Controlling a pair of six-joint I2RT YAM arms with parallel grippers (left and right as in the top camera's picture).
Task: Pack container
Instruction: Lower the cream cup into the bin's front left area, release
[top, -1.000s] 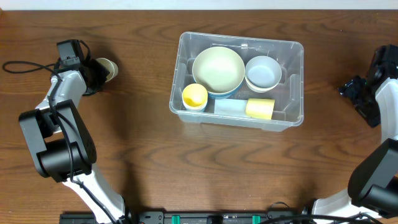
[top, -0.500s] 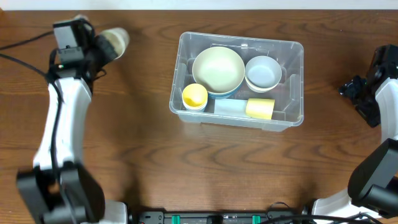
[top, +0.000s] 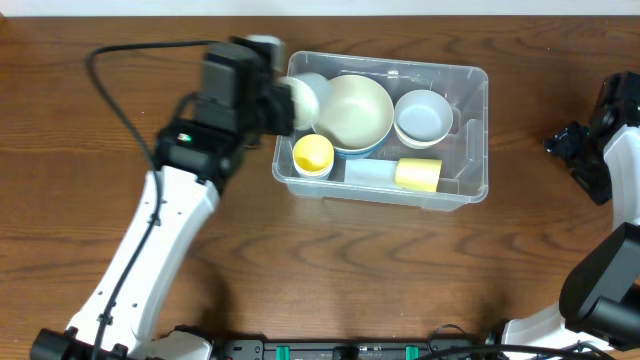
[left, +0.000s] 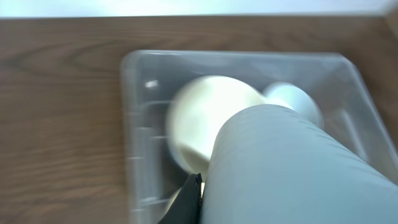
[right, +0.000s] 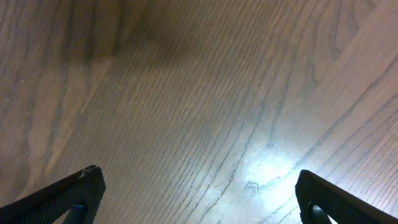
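Note:
The clear plastic container (top: 478, 130) stands at the table's centre. It holds a large cream bowl (top: 350, 112), a white bowl (top: 422, 117), an upright yellow cup (top: 312, 155), and a pale blue cup (top: 370, 172) lying beside another yellow cup (top: 418, 173). My left gripper (top: 283, 105) is shut on a pale grey cup (top: 306, 98), held on its side over the container's far left corner. In the left wrist view this cup (left: 280, 168) fills the foreground above the container (left: 134, 124), with one black finger (left: 189, 199) against it. My right gripper (top: 565, 143) stands open at the far right over bare wood (right: 199, 93).
A black cable (top: 120, 80) trails from the left arm across the table's left side. The right arm stands by the table's right edge, apart from the container. Dark wood surrounds the container on all sides.
My left arm has swung from the far left of the table to the container's left end, lifting the pale cup along with it. The right arm has not moved.

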